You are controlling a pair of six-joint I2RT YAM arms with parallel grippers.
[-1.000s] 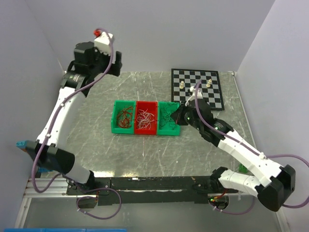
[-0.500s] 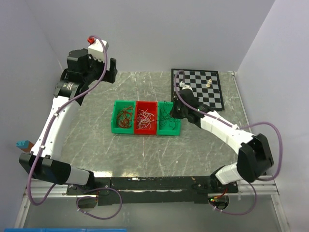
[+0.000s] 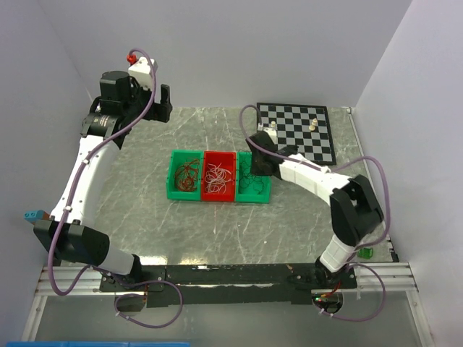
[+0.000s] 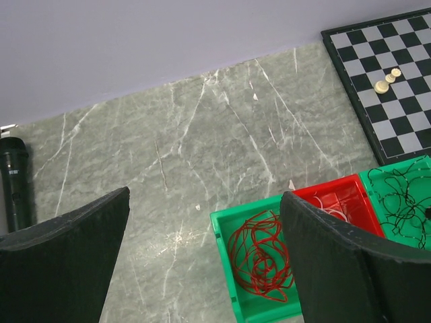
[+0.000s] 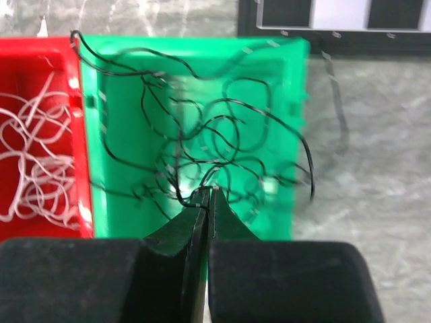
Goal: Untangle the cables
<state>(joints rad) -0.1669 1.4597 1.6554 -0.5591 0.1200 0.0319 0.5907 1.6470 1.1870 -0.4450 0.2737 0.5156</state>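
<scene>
The cables lie in three bins set side by side. Red-brown cables [image 4: 264,257] fill the left green bin [image 3: 173,181], white cables [image 5: 32,156] the red bin [image 3: 219,192], and black cables [image 5: 202,131] the right green bin [image 5: 286,101]. My right gripper [image 5: 206,191] hangs over that right green bin, shut, with a strand of black cable pinched at its tips. My left gripper [image 4: 205,259] is held high at the back left, wide open and empty, looking down on the left green bin.
A chessboard [image 3: 304,141] with a few pale pieces [image 3: 312,124] lies at the back right, close behind the right arm. A black cylinder [image 4: 15,182] lies by the back wall on the left. A small green object [image 3: 366,252] sits near the right arm's base.
The right arm has folded up, its elbow swinging inward, and its shut gripper has sunk lower over the right green bin. The left gripper has drifted left, still open.
</scene>
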